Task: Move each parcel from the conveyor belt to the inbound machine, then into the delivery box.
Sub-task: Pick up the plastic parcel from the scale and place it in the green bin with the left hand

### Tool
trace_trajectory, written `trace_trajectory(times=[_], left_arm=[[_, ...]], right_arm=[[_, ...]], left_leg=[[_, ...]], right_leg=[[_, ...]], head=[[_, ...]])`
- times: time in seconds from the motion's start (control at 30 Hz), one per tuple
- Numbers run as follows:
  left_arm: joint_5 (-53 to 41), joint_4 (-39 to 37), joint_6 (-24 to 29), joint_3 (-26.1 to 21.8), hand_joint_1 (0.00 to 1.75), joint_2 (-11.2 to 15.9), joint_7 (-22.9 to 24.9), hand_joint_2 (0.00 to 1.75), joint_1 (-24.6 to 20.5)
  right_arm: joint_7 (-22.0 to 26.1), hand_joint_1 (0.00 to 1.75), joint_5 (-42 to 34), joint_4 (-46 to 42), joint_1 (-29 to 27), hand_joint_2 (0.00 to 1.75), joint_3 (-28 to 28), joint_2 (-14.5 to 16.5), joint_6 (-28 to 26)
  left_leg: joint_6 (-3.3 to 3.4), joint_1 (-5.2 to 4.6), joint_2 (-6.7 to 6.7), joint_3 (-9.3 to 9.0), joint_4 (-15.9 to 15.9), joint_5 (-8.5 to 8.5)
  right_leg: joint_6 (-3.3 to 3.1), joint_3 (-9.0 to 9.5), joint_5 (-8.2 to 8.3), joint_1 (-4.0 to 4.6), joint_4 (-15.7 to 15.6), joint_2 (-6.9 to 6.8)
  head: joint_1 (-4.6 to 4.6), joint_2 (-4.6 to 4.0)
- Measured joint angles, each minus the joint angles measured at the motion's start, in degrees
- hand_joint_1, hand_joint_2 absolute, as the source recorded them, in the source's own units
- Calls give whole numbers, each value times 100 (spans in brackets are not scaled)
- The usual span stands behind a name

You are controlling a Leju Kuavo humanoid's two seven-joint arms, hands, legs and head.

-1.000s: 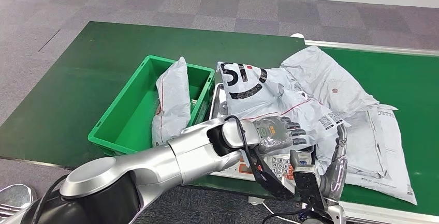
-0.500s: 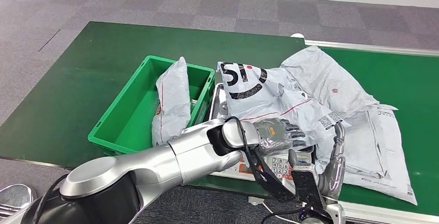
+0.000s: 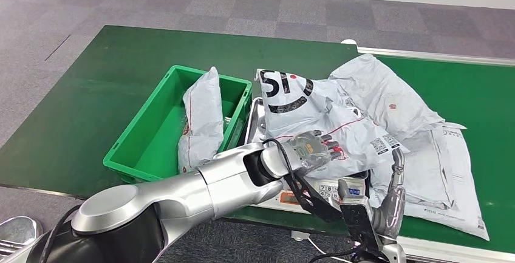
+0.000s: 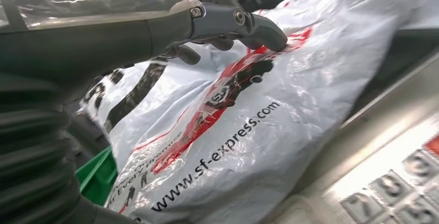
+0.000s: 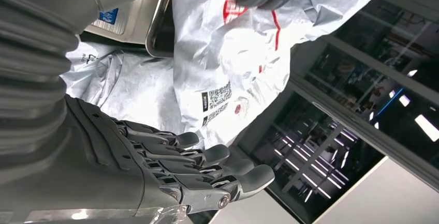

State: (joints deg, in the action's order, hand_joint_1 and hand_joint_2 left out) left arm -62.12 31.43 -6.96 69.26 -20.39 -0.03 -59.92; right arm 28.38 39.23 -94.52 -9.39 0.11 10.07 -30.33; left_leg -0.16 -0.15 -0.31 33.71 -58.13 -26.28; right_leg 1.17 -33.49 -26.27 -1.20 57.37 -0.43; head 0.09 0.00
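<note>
Right hand [image 3: 393,193] nearest, low at the table's near edge, fingers [image 5: 207,157] straight and lightly spread, holding nothing, pointing up beside the flat parcel [image 3: 446,172] on the belt [image 3: 486,99]. Left arm reaches across in front of the machine [image 3: 328,193], keypad visible just under it. Left hand [image 3: 311,151] lies palm-down on the top parcel [image 3: 316,114], fingertips [image 4: 264,30] pressing the white plastic by the red print; thumb side hidden, so can't tell if it actually grips or just rests on it. That parcel, with black lettering, sits on the machine's tray, overlapping a crumpled parcel [image 3: 379,93] behind it that spills onto the belt. Left of the machine, touching it, green box [image 3: 146,135] on the green table [image 3: 109,75], with one parcel [image 3: 200,117] standing tilted inside against its right wall. Grey carpet floor [image 3: 182,2] beyond.
</note>
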Motion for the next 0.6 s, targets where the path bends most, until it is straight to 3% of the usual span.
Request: trace_trajectory(times=[0.33, 0.6], left_arm=[[316, -179, -255, 2, 0, 0, 523, 175, 121], [419, -265, -274, 3, 0, 0, 584, 175, 148]], right_arm=[[5, 0, 14, -131, -94, 175, 0, 23, 0], [9, 0, 2, -257, -141, 175, 0, 49, 87]], left_leg=[[0, 0, -1, 0, 0, 0], [0, 0, 0, 0, 0, 0]], right_leg=[[0, 0, 0, 0, 0, -1], [0, 0, 0, 0, 0, 0]], head=[[1, 0], [1, 0]])
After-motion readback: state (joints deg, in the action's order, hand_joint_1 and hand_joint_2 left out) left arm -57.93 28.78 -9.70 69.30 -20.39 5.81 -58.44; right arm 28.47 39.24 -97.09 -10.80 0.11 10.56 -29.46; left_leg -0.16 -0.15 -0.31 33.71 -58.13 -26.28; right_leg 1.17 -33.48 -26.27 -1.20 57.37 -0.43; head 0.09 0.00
